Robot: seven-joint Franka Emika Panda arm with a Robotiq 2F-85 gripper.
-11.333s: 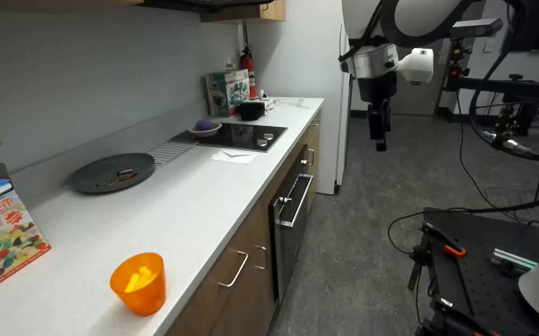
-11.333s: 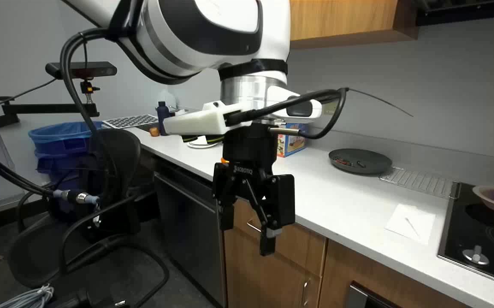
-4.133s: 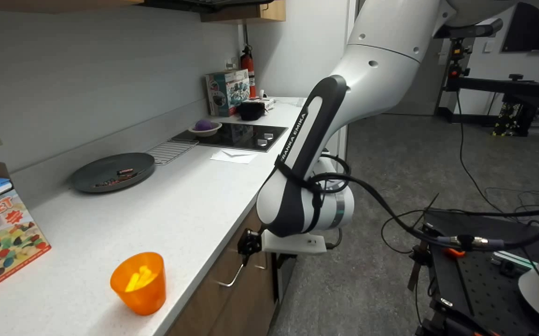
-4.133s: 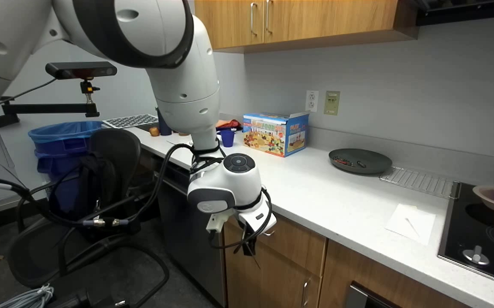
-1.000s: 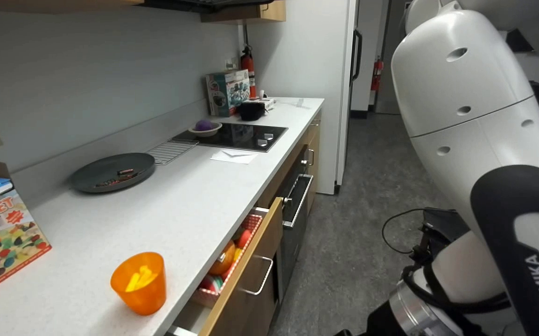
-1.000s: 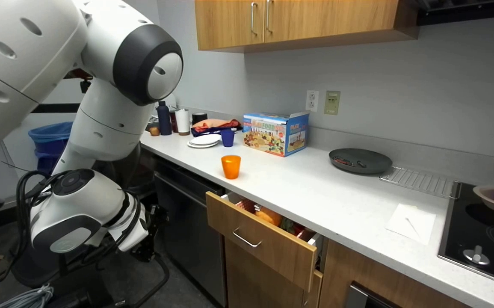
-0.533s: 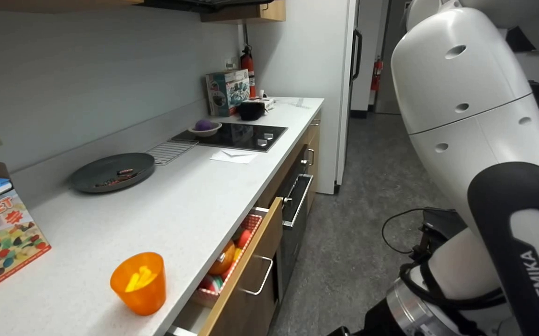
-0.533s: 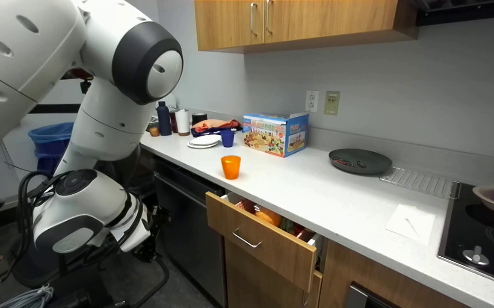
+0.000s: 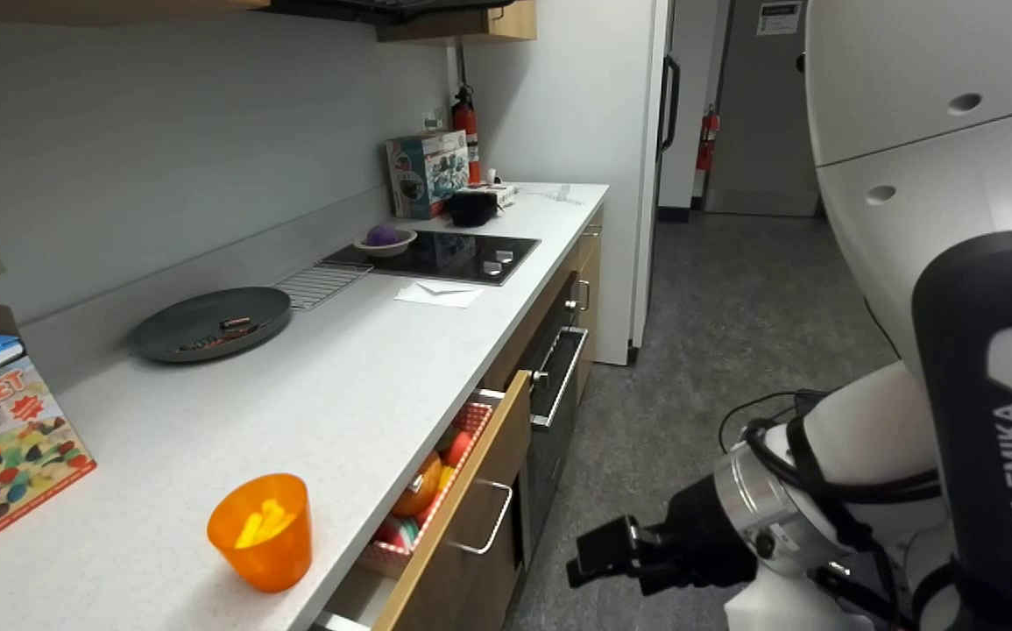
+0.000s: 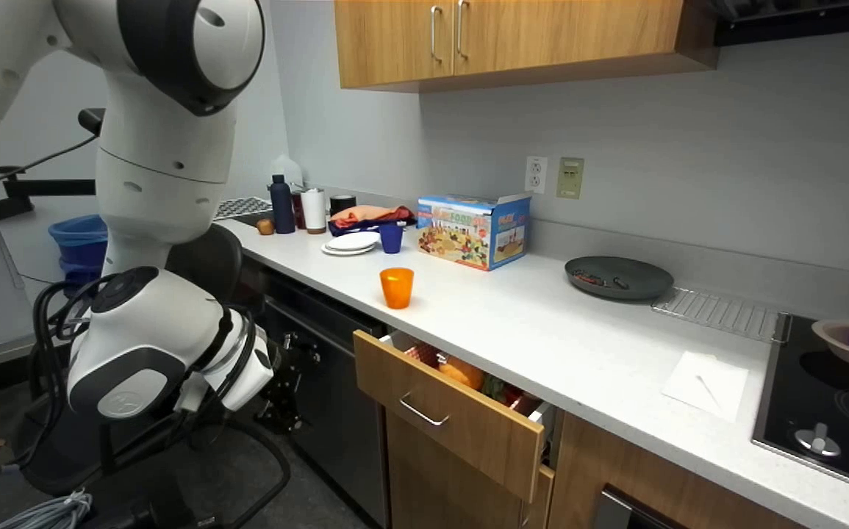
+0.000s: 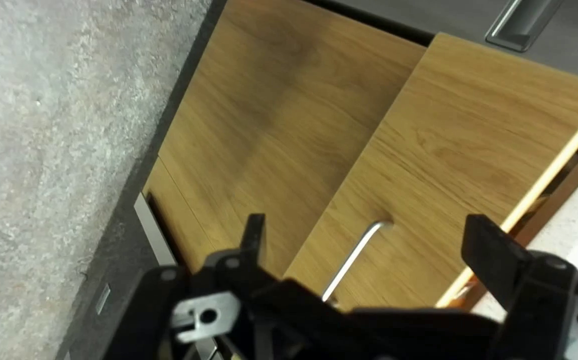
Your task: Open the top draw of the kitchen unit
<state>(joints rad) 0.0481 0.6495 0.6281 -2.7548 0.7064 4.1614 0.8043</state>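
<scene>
Brown wood-front, silver-handled top draw (image 10: 464,417) standing open, blk two-finger gripper (image 11: 366,233) apart fr. it, jaws spread wide, nothing held.

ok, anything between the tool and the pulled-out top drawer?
Bare: the wrist view shows nothing between the open tool and the top drawer; an exterior view shows floor through the gap.

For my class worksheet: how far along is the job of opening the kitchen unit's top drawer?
At least partly done: the top drawer stands out past the countertop, its inside showing in both exterior views.
In hand: nothing; the claw is open and clear of the silver bar handle.
Remaining: pulling the drawer out further, if it goes further; I can't tell whether it's fully extended.
</scene>
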